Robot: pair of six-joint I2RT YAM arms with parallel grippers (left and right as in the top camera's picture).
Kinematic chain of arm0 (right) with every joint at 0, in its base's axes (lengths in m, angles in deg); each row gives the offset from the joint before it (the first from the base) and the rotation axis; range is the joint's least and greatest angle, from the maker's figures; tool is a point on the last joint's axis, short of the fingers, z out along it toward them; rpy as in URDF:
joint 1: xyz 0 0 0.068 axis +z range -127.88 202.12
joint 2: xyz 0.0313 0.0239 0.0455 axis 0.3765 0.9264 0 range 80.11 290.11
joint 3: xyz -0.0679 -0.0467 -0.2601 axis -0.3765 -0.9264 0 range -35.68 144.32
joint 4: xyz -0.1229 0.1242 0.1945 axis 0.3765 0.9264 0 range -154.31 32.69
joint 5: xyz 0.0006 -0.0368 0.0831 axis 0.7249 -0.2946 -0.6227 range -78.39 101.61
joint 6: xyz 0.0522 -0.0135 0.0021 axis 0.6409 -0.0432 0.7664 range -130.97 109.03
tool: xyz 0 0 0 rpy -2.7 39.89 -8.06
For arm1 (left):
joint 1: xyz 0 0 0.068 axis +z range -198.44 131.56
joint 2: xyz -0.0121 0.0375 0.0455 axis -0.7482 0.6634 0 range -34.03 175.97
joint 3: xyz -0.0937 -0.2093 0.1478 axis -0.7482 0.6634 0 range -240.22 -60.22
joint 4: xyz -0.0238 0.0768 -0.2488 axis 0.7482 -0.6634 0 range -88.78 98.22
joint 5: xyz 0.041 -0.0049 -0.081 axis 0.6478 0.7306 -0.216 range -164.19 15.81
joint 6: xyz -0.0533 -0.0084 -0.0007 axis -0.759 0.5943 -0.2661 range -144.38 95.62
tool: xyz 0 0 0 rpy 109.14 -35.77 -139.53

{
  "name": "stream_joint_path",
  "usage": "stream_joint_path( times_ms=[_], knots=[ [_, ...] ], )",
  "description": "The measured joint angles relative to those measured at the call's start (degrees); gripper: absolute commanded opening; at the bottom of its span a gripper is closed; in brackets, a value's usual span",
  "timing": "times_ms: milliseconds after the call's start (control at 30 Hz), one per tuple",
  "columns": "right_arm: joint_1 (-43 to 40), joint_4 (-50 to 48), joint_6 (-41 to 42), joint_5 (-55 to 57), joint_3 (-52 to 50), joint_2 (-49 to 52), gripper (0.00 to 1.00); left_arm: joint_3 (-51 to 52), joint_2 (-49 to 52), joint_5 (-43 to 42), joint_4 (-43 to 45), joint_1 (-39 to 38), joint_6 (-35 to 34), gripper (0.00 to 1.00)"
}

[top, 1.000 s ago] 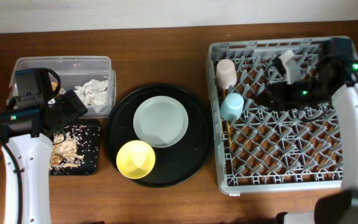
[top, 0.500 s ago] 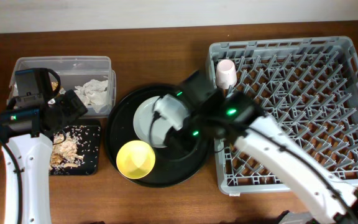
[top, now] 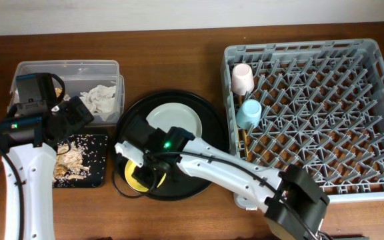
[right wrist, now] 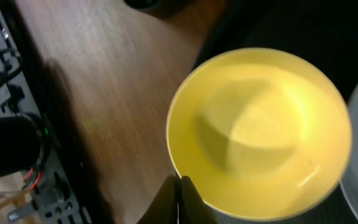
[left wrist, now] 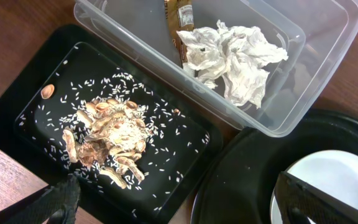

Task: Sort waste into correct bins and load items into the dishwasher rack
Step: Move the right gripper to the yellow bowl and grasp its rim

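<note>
Both the pink cup (top: 242, 79) & blue cup (top: 249, 113) lie in the rack (top: 325, 133), the R gripper (top: 145, 167) sits over the yellow bowl (right wrist: 260, 130) on the round tray (top: 212, 127), jaws shut, & the L gripper (left wrist: 176, 186) hangs spread wide above the black tray (left wrist: 17, 134) of scraps (left wrist: 114, 134).

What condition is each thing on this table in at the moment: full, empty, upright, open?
clear box: lidless, holding napkin and gold wrapper.
shallow black tray: holding food scraps.
yellow bowl: upright, empty, on round tray.
plate: empty, on round tray.
pink cup: lying in rack.
blue cup: lying in rack.
left hand: open, empty.
right hand: at bowl's rim, shut, grip unclear.
</note>
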Motion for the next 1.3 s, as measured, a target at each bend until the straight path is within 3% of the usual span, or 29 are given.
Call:
stream_joint_path(
  times_ms=[267,633,833,967,1167,1300],
  knots=[
    [4.22,-4.26,0.02,0.02,-0.44,3.87,0.20,0.00,0.00,0.00,0.00,0.00,0.00,0.99],
    [4.46,-14.21,0.02,2.38,-7.69,4.24,0.26,0.00,0.00,0.02,0.00,0.00,0.00,0.99],
    [4.46,-15.67,0.02,4.50,-9.79,4.24,0.21,0.00,0.00,0.00,0.00,0.00,0.00,0.99],
    [4.46,-14.67,0.02,5.29,-9.86,4.24,0.05,0.00,0.00,0.00,0.00,0.00,0.00,0.99],
    [4.46,-13.81,-0.94,6.16,-9.53,4.09,0.04,0.00,0.00,0.00,0.00,0.00,0.00,0.99],
    [4.46,-7.39,-0.63,6.23,-7.43,2.64,0.04,0.00,0.00,0.02,-0.02,0.00,0.00,0.99]
  ],
)
